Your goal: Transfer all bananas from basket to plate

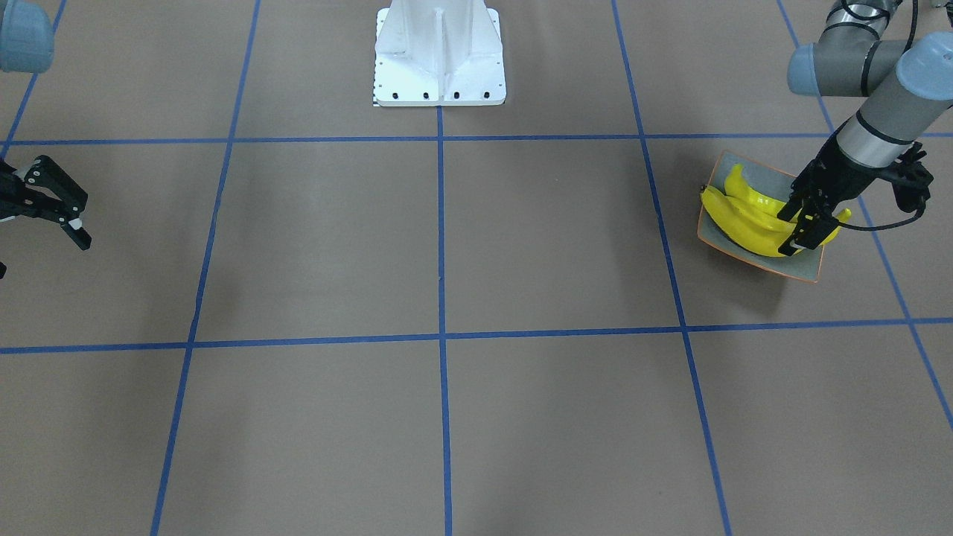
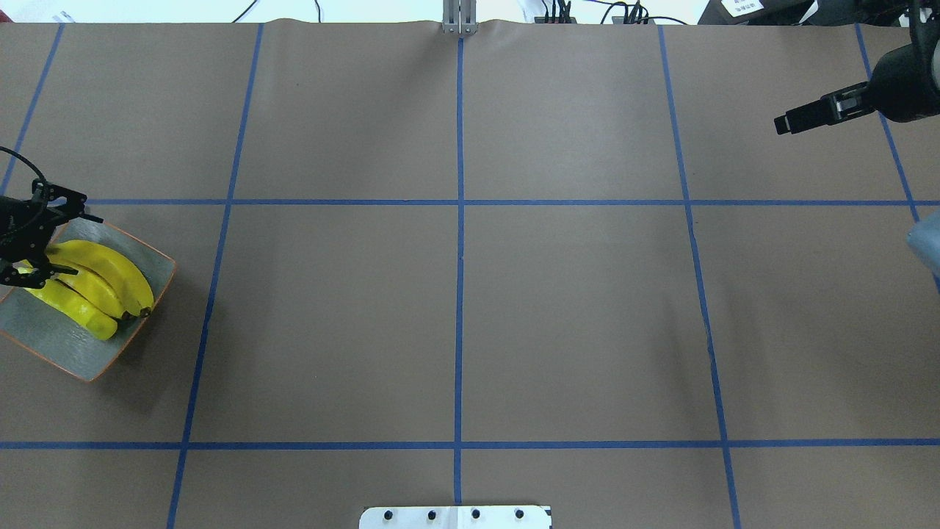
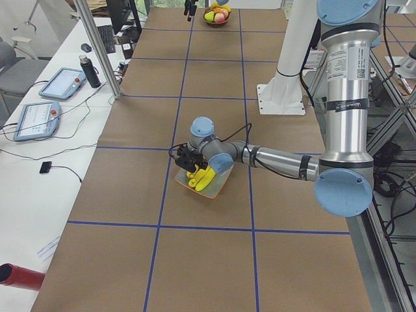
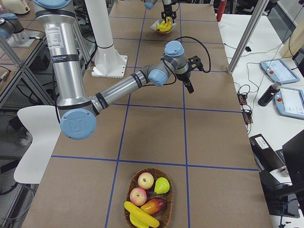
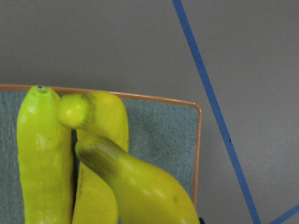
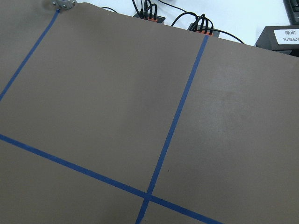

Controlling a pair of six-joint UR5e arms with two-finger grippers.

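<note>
You are seeing the job nearing its end: three bananas (image 2: 95,283) are lying on the plate (image 2: 73,353), the left gripper (image 1: 794,229) is hanging with jaws apart around the top one, and at least one banana (image 4: 142,217) is waiting in the basket (image 4: 167,202), well apart from the plate.

No legible text; white label (image 6: 286,35) on black box (image 6: 264,39) too blurred

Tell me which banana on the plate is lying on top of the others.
The dark-tipped banana by the plate's corner: it slants across the middle banana, while that and the third banana lie side by side.
</note>
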